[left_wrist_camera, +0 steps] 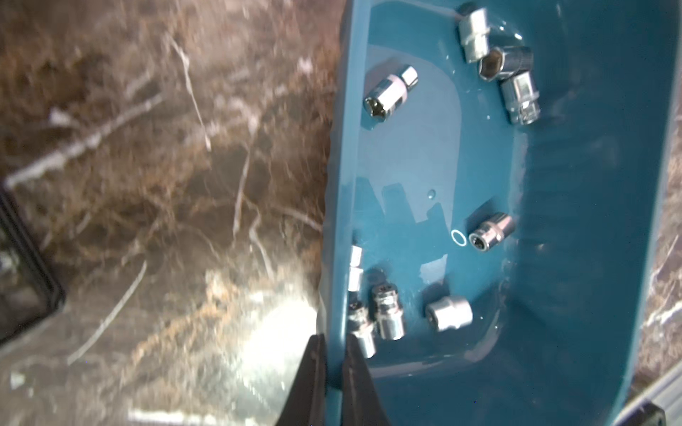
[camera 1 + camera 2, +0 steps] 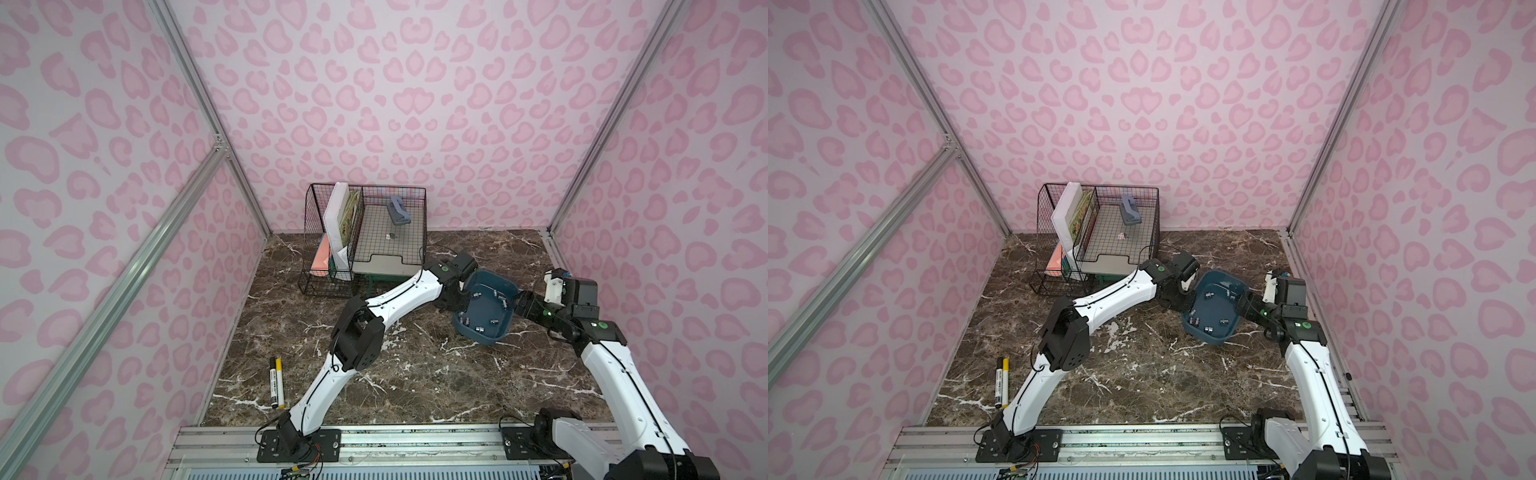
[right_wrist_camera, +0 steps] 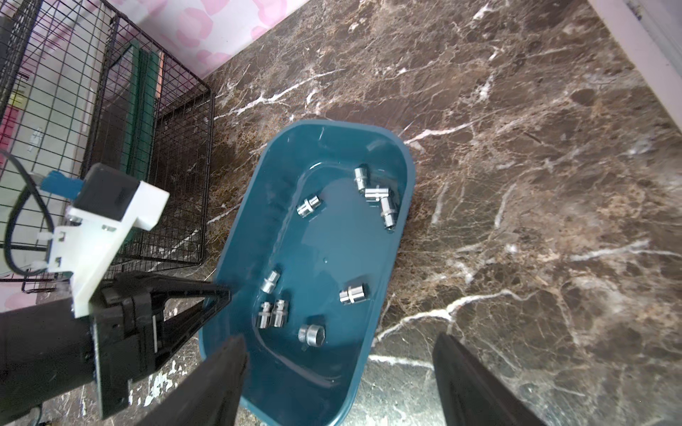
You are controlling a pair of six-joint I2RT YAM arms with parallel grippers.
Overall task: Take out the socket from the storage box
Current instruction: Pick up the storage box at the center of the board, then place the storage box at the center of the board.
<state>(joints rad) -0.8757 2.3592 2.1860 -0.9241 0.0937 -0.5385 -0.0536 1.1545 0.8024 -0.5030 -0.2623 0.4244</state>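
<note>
Noting loose chrome sockets (image 3: 352,294) scattered on the floor of the teal storage box (image 3: 324,239), which sits on the marble table (image 2: 415,374) toward 2 o'clock in both top views. We see the left gripper (image 1: 333,350) pinched tight on the box's 9 o'clock wall. The right gripper (image 3: 339,345), at the box's 3 o'clock end, has its jaws spread wide and grips nothing. We log the wire organiser (image 2: 365,232) at 11 o'clock.

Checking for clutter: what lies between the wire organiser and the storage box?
The left gripper, shut on the storage box rim, above otherwise bare marble tabletop; the right wrist view shows it.
</note>
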